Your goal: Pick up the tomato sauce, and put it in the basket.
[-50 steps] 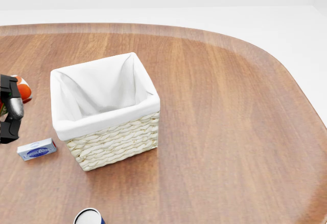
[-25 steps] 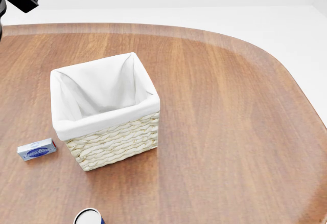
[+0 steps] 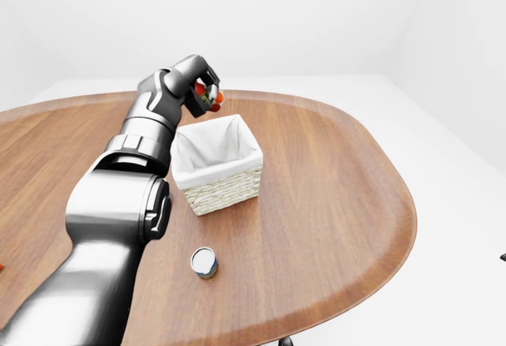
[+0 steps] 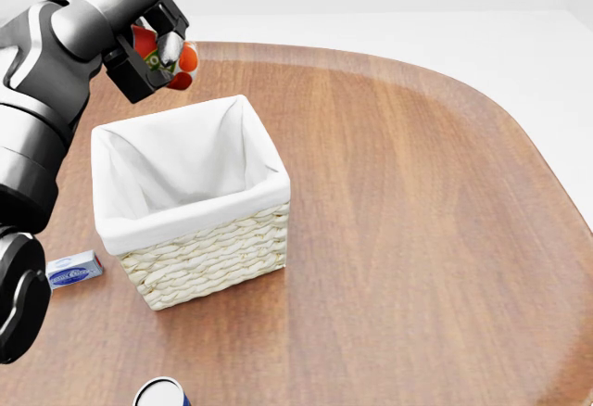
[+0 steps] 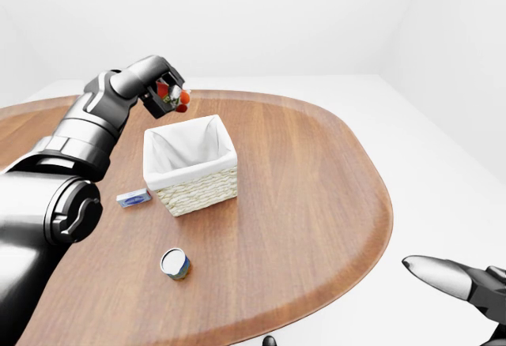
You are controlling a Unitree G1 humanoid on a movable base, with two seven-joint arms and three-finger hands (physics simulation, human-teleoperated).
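I look down on a broad wooden table point(image 4: 417, 239) with rounded corners, warm brown grain running away from me, set in a plain white room with a pale floor and bare walls. The table's curved edge sweeps down the right side of the head view, and everything to the right of the basket point(image 4: 199, 239) is open wood right out to that rim. The basket, woven and lined with white cloth, stands left of centre in the head view, its mouth open upward. My left hand point(image 4: 153, 44) is raised above the basket's upper-left corner, and my fingers are curled tight round the tomato sauce point(image 4: 176, 58), its red showing between them; it hangs in the air just beyond the basket's rim rather than over the middle of the opening. A small blue and white box point(image 4: 74, 270) lies flat on the wood to the left of the basket, near it but apart. A round can point(image 5: 174, 263) stands nearer the bottom edge, well clear of the basket. My right hand point(image 5: 462, 279) shows only at the lower right of the right-eye view, off the table; I cannot tell how its fingers stand.
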